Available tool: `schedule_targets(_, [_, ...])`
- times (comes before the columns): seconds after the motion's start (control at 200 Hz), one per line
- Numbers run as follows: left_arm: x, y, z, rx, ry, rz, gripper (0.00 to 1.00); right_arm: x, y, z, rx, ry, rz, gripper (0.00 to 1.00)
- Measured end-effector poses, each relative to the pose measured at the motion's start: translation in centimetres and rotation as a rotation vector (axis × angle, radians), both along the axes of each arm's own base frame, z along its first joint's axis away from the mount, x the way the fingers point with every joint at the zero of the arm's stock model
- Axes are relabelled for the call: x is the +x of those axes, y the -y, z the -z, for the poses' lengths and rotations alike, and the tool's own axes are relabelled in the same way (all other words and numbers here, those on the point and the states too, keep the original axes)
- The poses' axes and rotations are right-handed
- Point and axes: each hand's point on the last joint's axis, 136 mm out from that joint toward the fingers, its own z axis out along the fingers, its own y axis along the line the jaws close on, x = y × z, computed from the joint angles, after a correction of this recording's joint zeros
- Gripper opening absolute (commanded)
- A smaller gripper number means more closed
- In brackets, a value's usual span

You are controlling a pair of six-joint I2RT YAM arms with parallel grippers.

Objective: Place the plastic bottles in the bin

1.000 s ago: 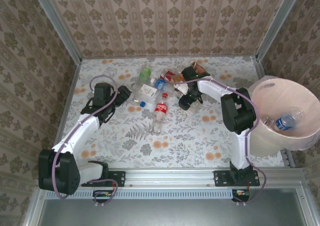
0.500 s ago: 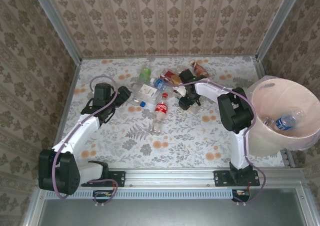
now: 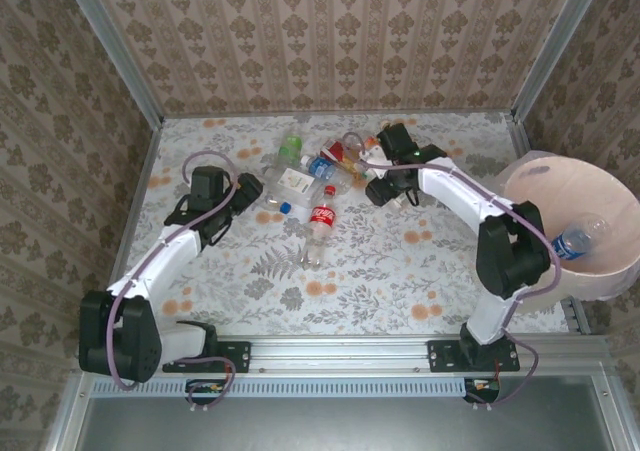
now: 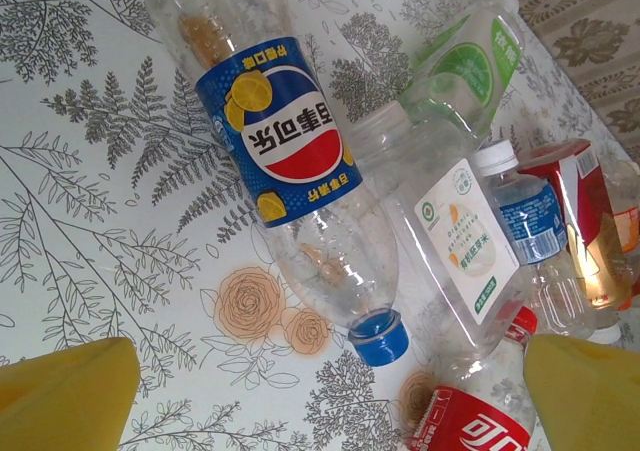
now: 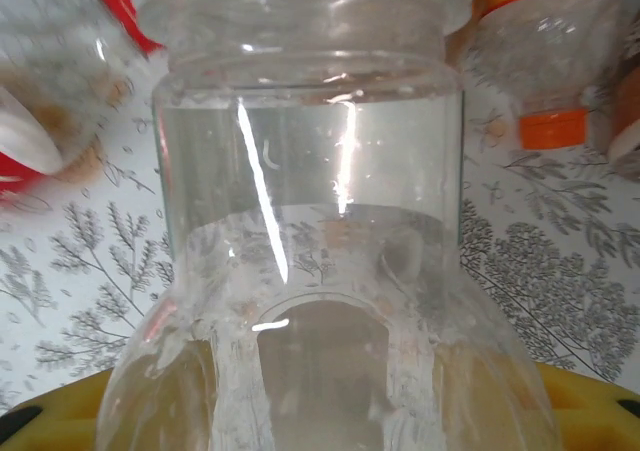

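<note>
By the tabletop's right edge, the bin (image 3: 560,186) already holds one blue-labelled bottle (image 3: 572,242). Left of centre, my left gripper (image 4: 327,396) hangs released above a blue-capped bottle (image 4: 290,141), touching nothing. Farther back, at the heap of bottles (image 3: 320,166) near the far edge, my right gripper (image 3: 383,189) is clenched on a clear bottle (image 5: 310,221), as far as the close wrist view shows. I judge this the pick; next comes lifting clear of its neighbours and swinging right over the bin.

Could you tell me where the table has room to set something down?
Bare: the near half of the table, between the Coca-Cola bottle and the arm bases, and the far corner by the bin. Crowded: the far centre, with plastic bottles.
</note>
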Motion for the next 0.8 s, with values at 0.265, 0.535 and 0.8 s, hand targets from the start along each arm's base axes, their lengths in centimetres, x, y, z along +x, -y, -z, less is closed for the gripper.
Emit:
schedule_targets(0.265, [0.2, 0.3, 0.7, -0.013, -0.024, 0.003, 1.00, -0.6, -0.1, -5.6, 0.144, 0.094, 0.080, 0.45])
schedule_targets(0.535, [0.8, 0.7, 0.4, -0.024, -0.021, 0.010, 1.00, -0.8, 1.0, -13.4, 0.302, 0.229, 0.210, 0.45])
schedule_targets(0.8, [1.9, 1.3, -0.1, -0.041, -0.010, 0.024, 1.00, -1.7, 3.1, -20.7, 0.434, 0.357, 0.333, 0.47])
